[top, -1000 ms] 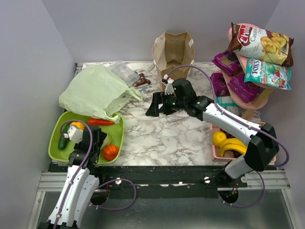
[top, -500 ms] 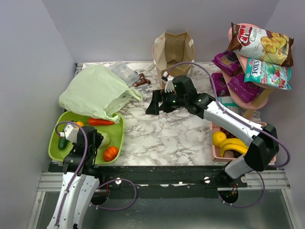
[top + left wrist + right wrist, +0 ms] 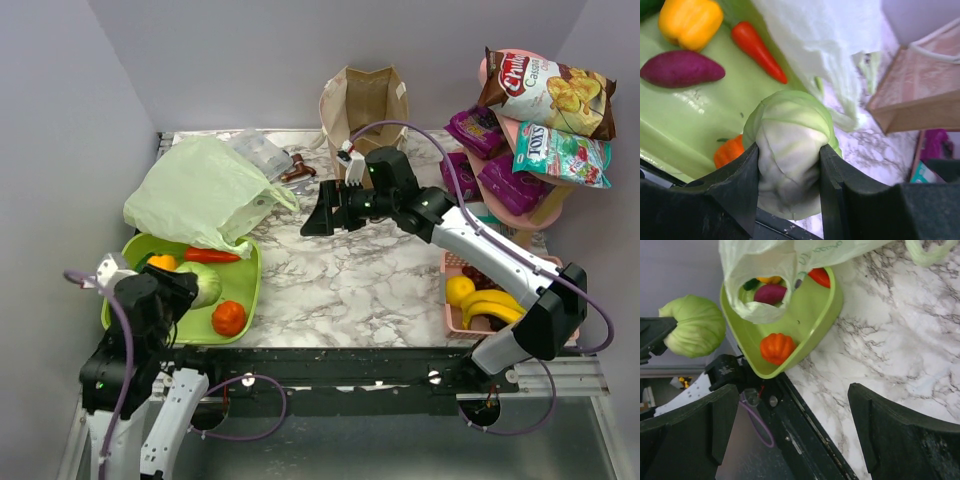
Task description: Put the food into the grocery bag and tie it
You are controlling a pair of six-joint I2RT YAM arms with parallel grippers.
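Note:
My left gripper (image 3: 789,152) is shut on the pale green cabbage (image 3: 790,135), held above the green tray (image 3: 670,120); from above, the cabbage (image 3: 205,283) hangs over the tray's near half. On the tray lie an orange fruit (image 3: 229,318), a yellow pepper (image 3: 690,20), a red pepper (image 3: 757,47) and a purple sweet potato (image 3: 682,70). The pale green grocery bag (image 3: 200,190) lies crumpled behind the tray, its mouth draped over the far rim. My right gripper (image 3: 315,215) hovers open over the marble, right of the bag, holding nothing. Bananas (image 3: 488,305) lie at the right.
A brown paper bag (image 3: 365,105) stands upright at the back centre. A pink rack of snack packets (image 3: 530,130) fills the right side, above a pink tray (image 3: 452,318) holding the bananas and a yellow fruit. Clear wrapping (image 3: 262,152) lies behind the grocery bag.
My left gripper closed on the cabbage and lifted it off the tray, the arm rising mostly straight up. My right gripper drifted slightly left and away, still open.

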